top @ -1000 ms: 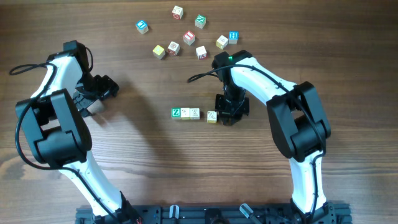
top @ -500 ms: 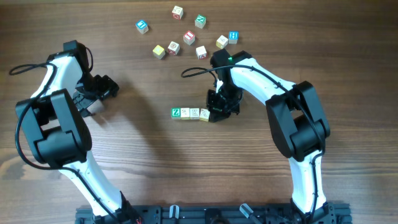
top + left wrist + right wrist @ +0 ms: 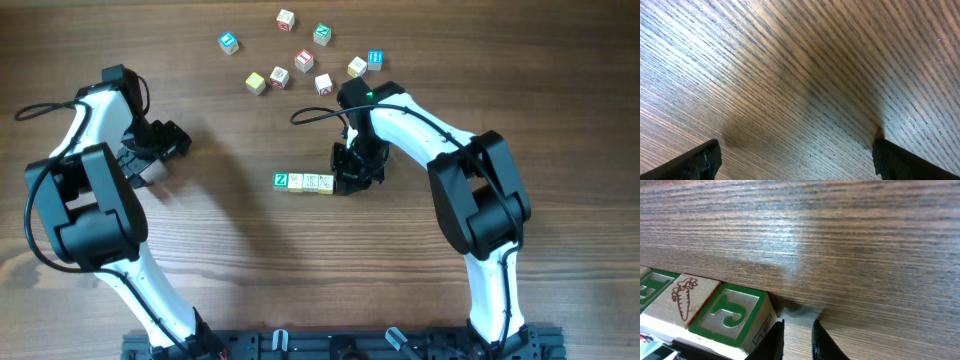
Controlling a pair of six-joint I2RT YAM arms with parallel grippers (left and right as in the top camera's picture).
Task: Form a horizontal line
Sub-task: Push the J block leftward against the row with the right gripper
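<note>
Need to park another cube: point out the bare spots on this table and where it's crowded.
Free: the wood between the row of cubes and the loose cubes above it; the stretch from the left gripper to the row; the wide strip below the row. Crowded: the row's right end, where the right gripper sits.

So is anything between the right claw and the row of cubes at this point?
Nothing visible. The right claw sits right at the row's right end, fingers nearly together beside the end cube. The loose cubes lie farther up the table, clear of it.
</note>
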